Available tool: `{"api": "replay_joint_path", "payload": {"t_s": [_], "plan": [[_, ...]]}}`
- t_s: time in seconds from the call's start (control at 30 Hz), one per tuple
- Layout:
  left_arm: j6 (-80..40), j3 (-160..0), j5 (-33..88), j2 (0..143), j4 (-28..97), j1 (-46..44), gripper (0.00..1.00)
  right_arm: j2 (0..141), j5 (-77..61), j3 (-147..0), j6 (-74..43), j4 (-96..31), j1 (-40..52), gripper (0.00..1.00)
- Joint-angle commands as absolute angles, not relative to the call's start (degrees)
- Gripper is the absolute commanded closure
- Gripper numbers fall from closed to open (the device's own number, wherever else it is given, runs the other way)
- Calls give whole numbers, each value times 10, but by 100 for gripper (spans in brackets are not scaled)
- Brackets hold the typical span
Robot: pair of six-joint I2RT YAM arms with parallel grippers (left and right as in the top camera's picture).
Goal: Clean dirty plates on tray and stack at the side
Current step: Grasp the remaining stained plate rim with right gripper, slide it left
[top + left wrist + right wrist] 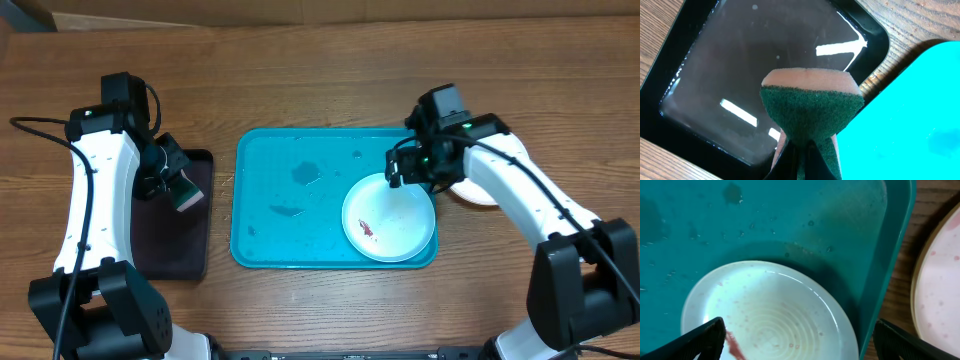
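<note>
A brown wooden table (300, 60) is seen from above, with cardboard (180, 12) along its far edge. At the centre lies the turquoise tray (290, 150), its raised rim closing in a wet floor that is left bare across the left and middle. A white plate (395, 225) is set in the tray's near right corner, close to the right rim, and a red-brown smear (367, 230) is seen on its left part.

The right gripper (418, 168) is held above the far edge of this plate. Its fingers (705, 337) are spread wide and nothing is between them. Just outside the tray's right rim, a second plate (478, 192) with a yellowish rim rests on the table and is partly hidden by the right arm.

To the left, a narrow black tray (180, 250) lies just beside the turquoise one. Over it, a green-faced sponge (810, 107) is pinched by the left gripper (165, 175).
</note>
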State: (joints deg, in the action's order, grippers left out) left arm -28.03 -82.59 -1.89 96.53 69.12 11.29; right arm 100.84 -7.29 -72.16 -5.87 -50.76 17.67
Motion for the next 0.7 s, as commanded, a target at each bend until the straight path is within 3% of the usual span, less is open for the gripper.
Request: {"api": "replay_joint_path", "payload": {"t_s": [0.0, 0.67], "plan": [[-267, -822, -17, 962, 689, 112, 96, 1035, -3, -719, -7, -507, 192, 6], [-268, -822, -16, 962, 689, 112, 96, 1101, -23, -719, 17, -541, 195, 25]]}}
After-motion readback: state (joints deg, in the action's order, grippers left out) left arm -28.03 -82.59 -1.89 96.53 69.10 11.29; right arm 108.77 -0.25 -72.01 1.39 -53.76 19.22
